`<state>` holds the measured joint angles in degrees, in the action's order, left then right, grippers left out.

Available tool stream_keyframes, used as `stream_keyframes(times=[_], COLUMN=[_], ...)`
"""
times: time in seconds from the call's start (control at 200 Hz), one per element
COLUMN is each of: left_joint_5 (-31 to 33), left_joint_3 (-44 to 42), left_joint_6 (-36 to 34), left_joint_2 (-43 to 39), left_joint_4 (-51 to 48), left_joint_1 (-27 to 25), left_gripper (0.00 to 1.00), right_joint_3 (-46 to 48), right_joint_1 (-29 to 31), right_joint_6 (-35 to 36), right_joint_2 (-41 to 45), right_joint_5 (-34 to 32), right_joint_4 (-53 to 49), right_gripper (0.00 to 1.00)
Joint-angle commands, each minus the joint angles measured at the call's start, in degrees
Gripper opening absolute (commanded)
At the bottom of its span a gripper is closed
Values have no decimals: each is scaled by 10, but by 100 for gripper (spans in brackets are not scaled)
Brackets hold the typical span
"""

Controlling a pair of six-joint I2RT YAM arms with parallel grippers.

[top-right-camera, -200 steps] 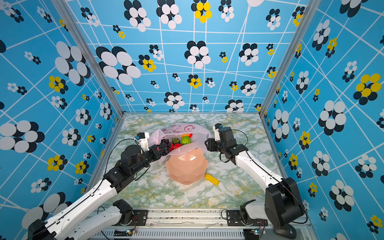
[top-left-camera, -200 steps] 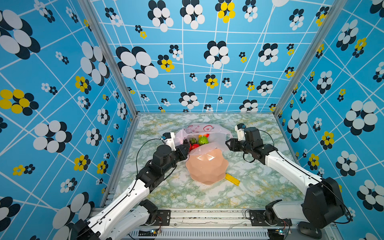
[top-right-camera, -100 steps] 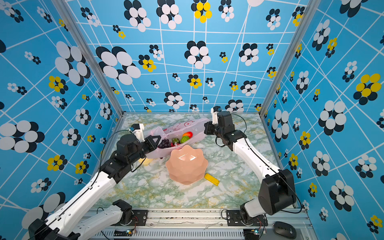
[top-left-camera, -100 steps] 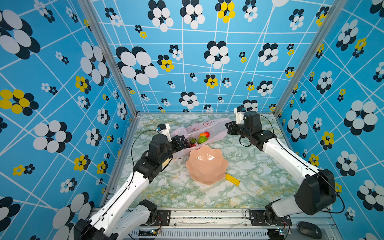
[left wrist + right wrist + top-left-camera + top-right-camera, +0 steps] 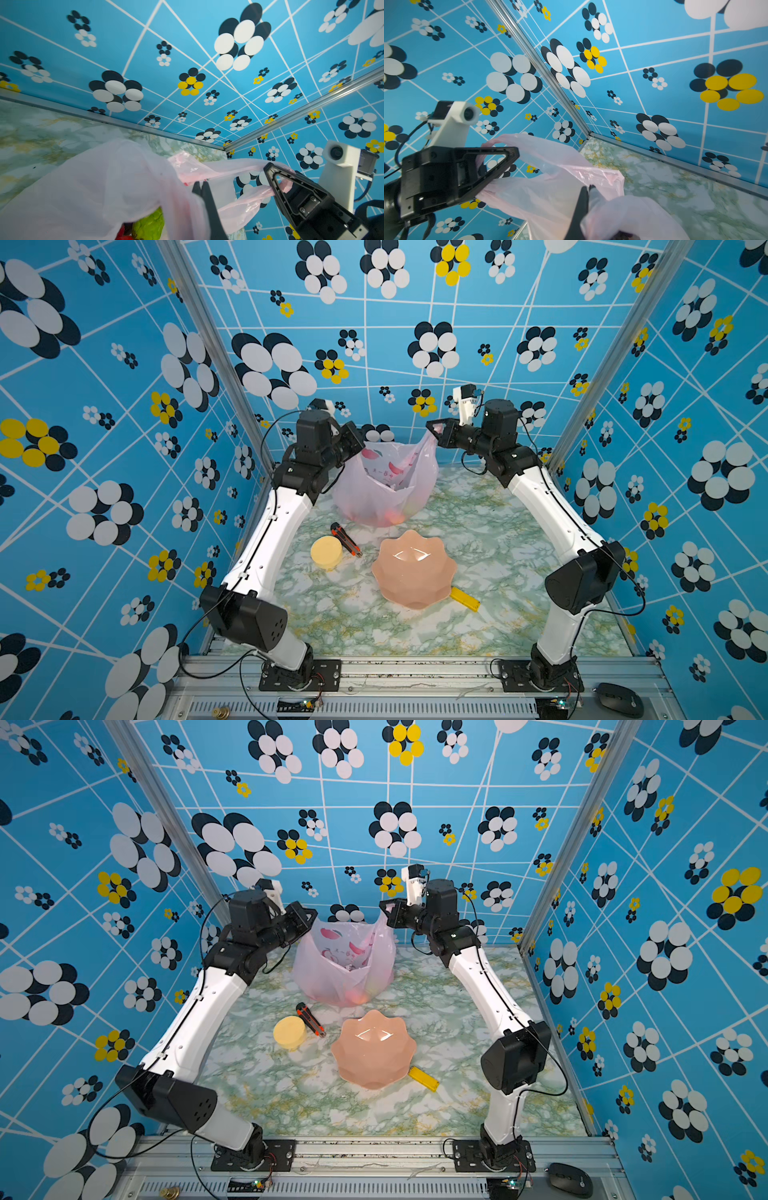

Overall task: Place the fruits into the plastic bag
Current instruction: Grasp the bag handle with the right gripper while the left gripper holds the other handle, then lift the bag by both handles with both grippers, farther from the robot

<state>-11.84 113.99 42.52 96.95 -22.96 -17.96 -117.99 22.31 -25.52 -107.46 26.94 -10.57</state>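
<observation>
**Item 1. Plastic bag** (image 5: 380, 493) (image 5: 338, 969): pale pink, translucent and crinkly, with red fruit prints on its far inner side. You find it at the far middle of the desk (image 5: 490, 531), hung upright between items 2 and 3 with its mouth open upward (whether the sagging bottom rests on the desk or hangs just above it cannot be told).

**Item 2. Left hand** (image 5: 358, 438): fingers together, clamped on the bag's left handle. In the left wrist view, pink film drapes over the meeting fingertips (image 5: 205, 188).

**Item 3. Right hand** (image 5: 432, 425): fingers together, clamped on the right handle, which is drawn up to a point in both top views. In the right wrist view, film bunches at the fingertips (image 5: 583, 193).

**Item 4. Fruits** (image 5: 149, 226): inside the bag, low down. You see a bumpy green one with something red beside it. The number cannot be told.

**Item 5. Plate** (image 5: 399, 591): salmon pink and scalloped, on the desk in front of the bag and apart from it.

**Item 6. Yellow block** (image 5: 464, 598): flat, touching the plate's front right rim.

**Item 7. Yellow lump** (image 5: 326, 551): pale and round, left of the plate.

**Item 8. Utility knife** (image 5: 345, 539): black and orange, just beside the lump, between it and the bag.

**Item 9. Mouse** (image 5: 619, 697): dark, on the front rail at the right.
</observation>
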Motion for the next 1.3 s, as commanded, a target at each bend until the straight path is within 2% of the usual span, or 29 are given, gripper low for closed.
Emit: stream_keyframes(times=[0.0, 0.125, 0.19, 0.265, 0.37, 0.56, 0.715, 0.85, 1.09, 1.18, 1.295], left_joint_5=[4, -4, -14, -12, 6, 12, 55, 53, 64, 72, 52], left_joint_3=[147, 294, 340, 365, 364, 339, 298, 206, 169, 157, 180], left_joint_6=[-32, -12, 8, 9, -14, -31, -50, -37, -23, -25, -21], left_joint_2=[73, 161, 189, 201, 197, 191, 162, 123, 104, 96, 113], left_joint_4=[-65, -92, -87, -80, -79, -89, -98, -43, -38, -25, -35], left_joint_1=[-41, -61, -64, -70, -79, -80, -73, -64, -42, -41, -42], left_gripper=[0, 0, 0, 0, 0, 0, 0, 0, 0, 0, 0], right_joint_3=[-27, -51, -82, -107, -114, -109, -20, 53, 98, 96, 94], right_joint_1=[-2, -6, -19, -40, -68, -92, -113, -146, -188, -190, -189], right_joint_6=[-8, 18, 29, 5, -26, -33, -38, -86, -99, -110, -166], right_joint_2=[13, 24, 20, 16, 22, 27, 67, 91, 116, 111, 84], right_joint_5=[37, 17, 6, 6, 7, 3, -47, -40, -46, -34, 40], right_joint_4=[45, 36, 8, 3, 29, 22, 36, 86, 100, 102, 148], right_gripper=[0, 0, 0, 0, 0, 0, 0, 0, 0, 0, 0])
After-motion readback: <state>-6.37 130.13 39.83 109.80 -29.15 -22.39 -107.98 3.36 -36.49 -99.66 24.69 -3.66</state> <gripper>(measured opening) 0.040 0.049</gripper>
